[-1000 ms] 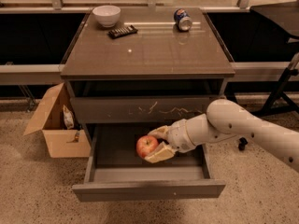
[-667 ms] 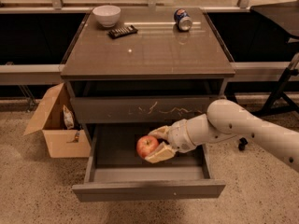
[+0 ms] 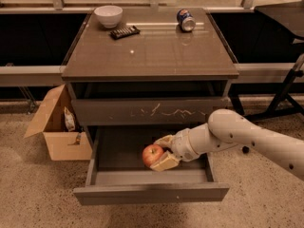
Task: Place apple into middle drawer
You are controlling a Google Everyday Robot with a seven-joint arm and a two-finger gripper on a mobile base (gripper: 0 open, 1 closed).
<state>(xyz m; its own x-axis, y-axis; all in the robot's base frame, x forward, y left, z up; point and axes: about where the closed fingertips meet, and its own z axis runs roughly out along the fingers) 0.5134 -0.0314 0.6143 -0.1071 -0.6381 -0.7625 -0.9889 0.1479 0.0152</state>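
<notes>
The gripper (image 3: 157, 154) reaches into the open middle drawer (image 3: 142, 194), fingers (image 3: 165, 162) clamped on the round red apple (image 3: 151, 155) with its yellowish patches.

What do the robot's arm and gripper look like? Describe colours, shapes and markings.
The arm is smooth, white and tubular, with rounded joints and a few small dark dots. The gripper, at the apple in the open drawer, has two blunt cream-yellow fingers.
</notes>
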